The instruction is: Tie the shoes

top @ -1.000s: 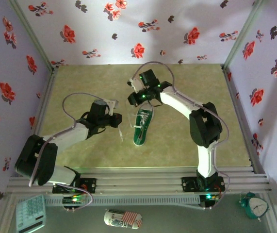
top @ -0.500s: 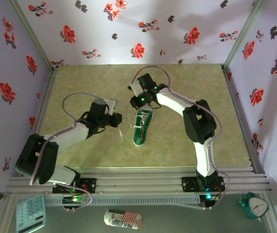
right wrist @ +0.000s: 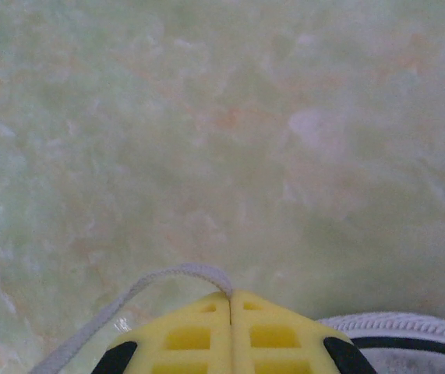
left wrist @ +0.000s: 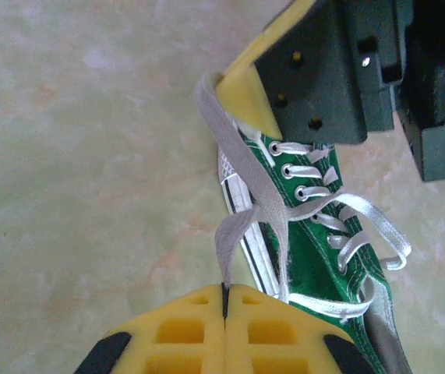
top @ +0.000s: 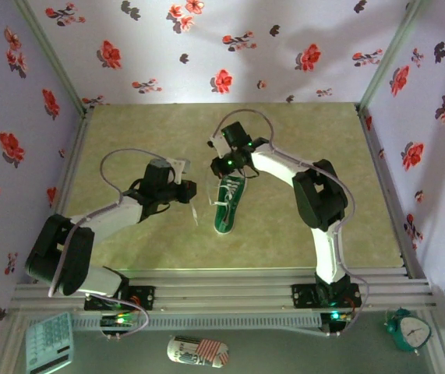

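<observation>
A small green sneaker with white laces lies in the middle of the table, toe toward the far edge. My left gripper sits just left of it, shut on a white lace end that runs slack in a bend to the shoe. My right gripper hovers over the toe end, shut on another stretch of lace that curves off to the left from its tips. The shoe's white sole shows at the lower right of the right wrist view.
Floral walls close in the table on three sides. In front of the metal rail lie a calculator, a striped oblong thing and a teal alarm clock. Bare tabletop lies to the shoe's right.
The right arm's elbow has swung left and its gripper has dropped slightly toward the shoe's toe, still holding lace. The left arm has barely moved.
</observation>
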Motion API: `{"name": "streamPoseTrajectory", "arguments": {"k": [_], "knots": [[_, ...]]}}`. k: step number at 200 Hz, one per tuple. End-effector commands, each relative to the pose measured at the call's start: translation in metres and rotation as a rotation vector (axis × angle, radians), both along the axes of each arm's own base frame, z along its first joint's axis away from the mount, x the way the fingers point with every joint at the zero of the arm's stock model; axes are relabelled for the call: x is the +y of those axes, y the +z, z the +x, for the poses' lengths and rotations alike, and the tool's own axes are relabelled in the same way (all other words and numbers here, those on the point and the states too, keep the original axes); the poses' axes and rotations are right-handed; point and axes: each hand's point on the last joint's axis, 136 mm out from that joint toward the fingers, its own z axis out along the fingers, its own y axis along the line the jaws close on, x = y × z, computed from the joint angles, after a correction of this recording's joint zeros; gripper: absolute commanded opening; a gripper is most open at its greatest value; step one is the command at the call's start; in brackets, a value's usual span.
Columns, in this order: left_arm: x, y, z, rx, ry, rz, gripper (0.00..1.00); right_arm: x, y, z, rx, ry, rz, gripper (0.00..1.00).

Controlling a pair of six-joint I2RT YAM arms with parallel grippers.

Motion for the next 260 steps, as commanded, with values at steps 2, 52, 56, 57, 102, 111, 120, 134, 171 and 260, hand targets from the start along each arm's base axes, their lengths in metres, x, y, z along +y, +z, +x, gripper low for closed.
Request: {"name": "streamPoseTrajectory", "arguments": {"k": [2, 52, 56, 57, 102, 111, 120, 134, 171, 260], "knots": [[-0.002, 0.008, 0.005, -0.02, -0.001, -0.038, 0.0, -0.009, -0.006, -0.007, 0.055, -0.039, -0.018, 0.0], [-0.004, 0.011, 0.006, -0.021, -0.006, -0.055, 0.0, -0.019, -0.009, -0.018, 0.091, -0.082, -0.047, 0.0], [-0.004, 0.011, 0.006, -0.023, -0.005, -0.055, 0.0, -0.02, -0.008, -0.018, 0.095, -0.087, -0.049, 0.0], [-0.004, 0.011, 0.006, -0.022, -0.006, -0.055, 0.0, -0.02, -0.008, -0.018, 0.097, -0.089, -0.048, 0.0], [-0.004, 0.011, 0.008, -0.023, -0.001, -0.057, 0.0, -0.026, 0.004, -0.025, 0.159, -0.151, -0.053, 0.0], [-0.004, 0.012, 0.009, -0.023, 0.002, -0.059, 0.0, -0.026, 0.005, -0.028, 0.174, -0.159, -0.054, 0.0], [-0.004, 0.012, 0.009, -0.023, 0.001, -0.061, 0.0, -0.027, 0.008, -0.029, 0.182, -0.172, -0.052, 0.0], [-0.004, 0.012, 0.009, -0.022, 0.001, -0.063, 0.0, -0.028, 0.009, -0.032, 0.205, -0.184, -0.054, 0.0], [-0.005, 0.011, 0.01, -0.023, 0.001, -0.063, 0.0, -0.026, 0.007, -0.036, 0.273, -0.224, -0.042, 0.0], [-0.003, 0.008, 0.007, -0.02, 0.008, -0.074, 0.0, -0.018, -0.003, -0.026, 0.337, -0.355, -0.006, 0.0]]}}
